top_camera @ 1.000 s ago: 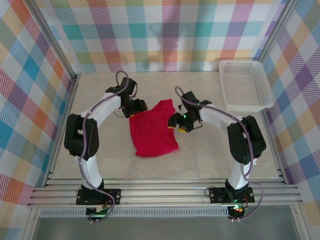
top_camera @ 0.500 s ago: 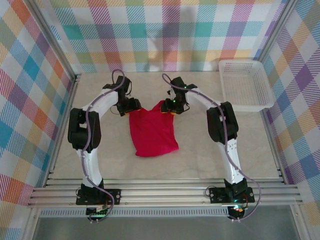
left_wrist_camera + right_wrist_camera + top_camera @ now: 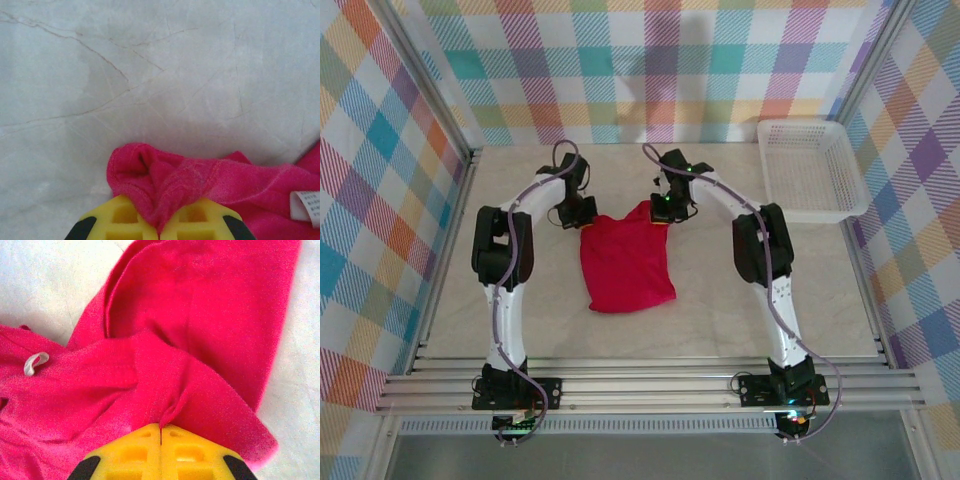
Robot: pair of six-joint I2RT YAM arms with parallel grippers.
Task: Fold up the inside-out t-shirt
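1. Both pincers have just snapped shut. A second ago they stood open at the edge of the cloth; now each is clamped on fabric.
2. The left pincer (image 3: pixel 582 215) is fully closed on a bunched fold at the far left corner of the t-shirt (image 3: pixel 625 265). In the left wrist view, red cloth wells up between its yellow fingertips (image 3: pixel 120 220), and the white neck tag (image 3: pixel 306 205) lies just to the side.
3. The right pincer (image 3: pixel 660 212) came up from the shirt's right edge to the far right corner. It is likewise closed tight, with a ridge of fabric pinched between its tips.
4. The t-shirt lies mid-surface (image 3: pixel 520 300) as a narrow red shape with its far edge strung between the two pincers. The white basket (image 3: pixel 815 213) stands well apart at the far right.
5. With both far corners gripped, the shirt looks ready to be shifted before any fold, probably by pulling that edge a little toward the far side and letting go.
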